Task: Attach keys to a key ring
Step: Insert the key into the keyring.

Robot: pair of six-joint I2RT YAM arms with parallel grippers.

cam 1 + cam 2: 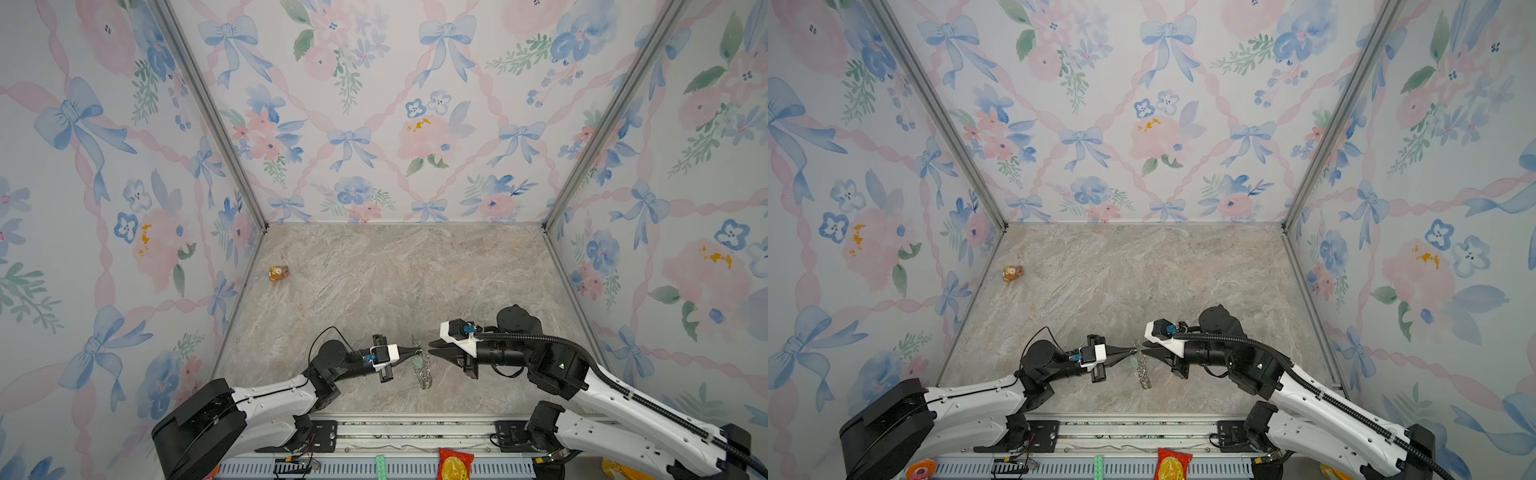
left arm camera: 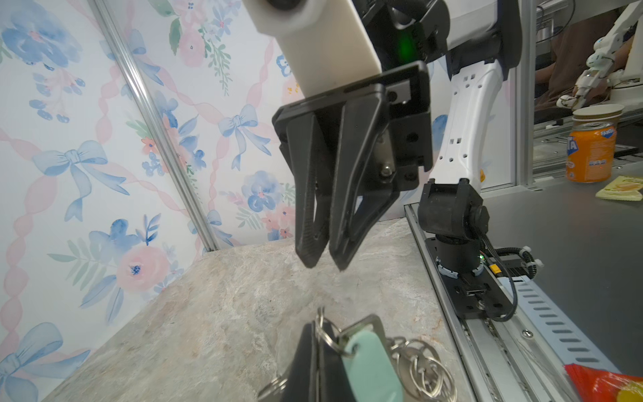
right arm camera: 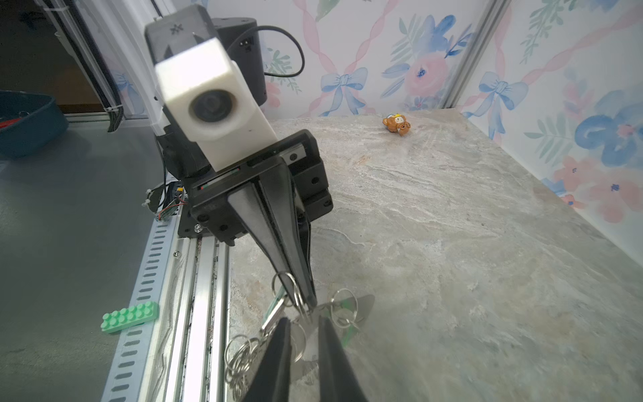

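The key ring point(image 2: 369, 322) hangs well above the marble near the front rail, a taupe-grey band with a bunch of silver rings point(image 2: 424, 365); it shows in both top views point(image 1: 423, 370) point(image 1: 1144, 376). My left gripper point(image 2: 318, 325) point(image 1: 417, 352) point(image 1: 1133, 352) is shut on one silver ring at the top of the bunch. Of the keys, the mint tag point(image 2: 370, 365) dangles beside the left fingers, and a bright green piece hangs among the rings. My right gripper point(image 3: 304, 320) point(image 2: 325, 266) point(image 1: 431, 348) faces it tip to tip, narrowly open, holding nothing.
An orange-brown bear figurine point(image 1: 278, 273) point(image 3: 397, 125) lies by the far left wall. Patterned walls enclose three sides. The metal rail point(image 1: 415, 432) runs along the front, with a green toy brick point(image 3: 129, 316), a red snack packet point(image 1: 455, 463) and an orange can point(image 2: 589, 151) beyond it.
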